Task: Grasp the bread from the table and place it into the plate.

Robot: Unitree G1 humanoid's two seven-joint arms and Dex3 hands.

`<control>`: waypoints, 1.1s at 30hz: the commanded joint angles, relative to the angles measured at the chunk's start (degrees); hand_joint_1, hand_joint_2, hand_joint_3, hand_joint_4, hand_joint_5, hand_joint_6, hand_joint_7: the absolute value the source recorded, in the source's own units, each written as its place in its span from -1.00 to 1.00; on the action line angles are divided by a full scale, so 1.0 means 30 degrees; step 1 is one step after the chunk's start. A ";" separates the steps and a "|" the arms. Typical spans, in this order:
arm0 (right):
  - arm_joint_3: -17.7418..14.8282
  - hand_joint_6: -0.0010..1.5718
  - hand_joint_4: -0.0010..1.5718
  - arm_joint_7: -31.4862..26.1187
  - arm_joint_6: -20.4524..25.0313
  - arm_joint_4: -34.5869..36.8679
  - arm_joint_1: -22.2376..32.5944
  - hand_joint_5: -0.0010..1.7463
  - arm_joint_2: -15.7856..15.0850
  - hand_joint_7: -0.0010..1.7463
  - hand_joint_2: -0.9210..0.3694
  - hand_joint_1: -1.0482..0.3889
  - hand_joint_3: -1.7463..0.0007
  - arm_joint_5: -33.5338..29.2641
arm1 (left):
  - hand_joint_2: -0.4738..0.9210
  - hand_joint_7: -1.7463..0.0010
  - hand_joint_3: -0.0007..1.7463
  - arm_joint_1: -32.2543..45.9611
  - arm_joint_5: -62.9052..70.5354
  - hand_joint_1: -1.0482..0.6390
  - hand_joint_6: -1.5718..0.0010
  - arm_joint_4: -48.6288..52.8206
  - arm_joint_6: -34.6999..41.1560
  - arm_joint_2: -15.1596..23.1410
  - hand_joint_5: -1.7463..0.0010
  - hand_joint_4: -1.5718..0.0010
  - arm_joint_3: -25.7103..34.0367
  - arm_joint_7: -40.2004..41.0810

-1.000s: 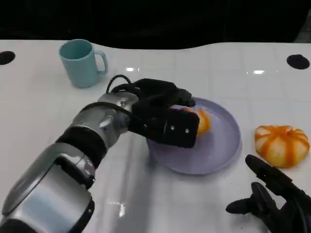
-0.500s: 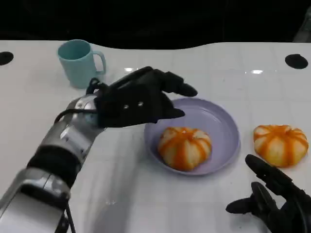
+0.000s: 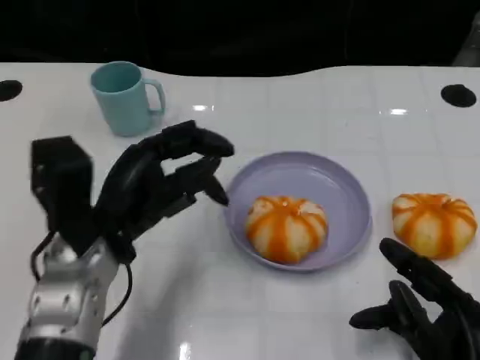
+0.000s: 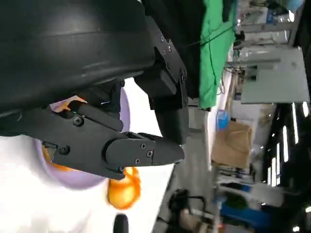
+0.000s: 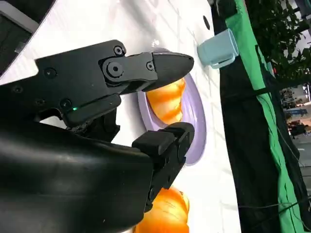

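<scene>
Left robot hand (image 3: 154, 187) raised, empty, fingers apart; right robot hand (image 3: 420, 311) low, empty.

We see one bread (image 3: 286, 227), a round, domed bun with orange and pale cream stripes running out from its centre, sitting upright inside the plate (image 3: 352, 196). It lies toward the plate's near left part, its near edge close to the rim. The plate is a shallow, round, lavender dish resting flat on the white table. A second bread (image 3: 434, 223) of the same striped kind rests on the table just to the right of the plate, apart from its rim.
</scene>
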 commanded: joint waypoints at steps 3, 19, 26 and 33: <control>-0.0124 0.49 0.09 -0.0007 -0.0019 -0.0379 0.0171 0.06 -0.0353 -0.99 -1.00 -0.58 0.67 0.0074 | 1.00 -0.70 -0.44 0.2763 -0.3387 -0.41 0.38 -0.4392 0.3901 -0.0358 -0.99 0.23 0.1168 0.0288; -0.0049 0.50 0.09 -0.0201 0.0353 -0.0860 0.0375 0.07 -0.0303 -0.98 -1.00 -0.58 0.67 0.0041 | 1.00 -0.94 -0.35 0.8045 -0.5117 -0.38 0.46 -0.9344 0.7410 -0.1608 -1.00 0.16 0.1591 0.3422; -0.0009 0.49 0.08 -0.0203 0.0281 -0.0899 0.0422 0.07 -0.0379 -0.99 -1.00 -0.60 0.66 -0.0156 | 1.00 -0.99 -0.38 0.9866 -0.4312 -0.34 0.50 -0.9507 0.6945 -0.1216 -1.00 0.24 0.1099 0.3145; -0.0176 0.50 0.08 0.0000 0.0176 -0.0666 0.0353 0.07 -0.0481 -0.99 -1.00 -0.60 0.65 0.0008 | 1.00 -1.00 -0.40 1.0006 -0.3999 -0.34 0.46 -0.9386 0.6739 -0.1314 -1.00 0.20 0.0892 0.3430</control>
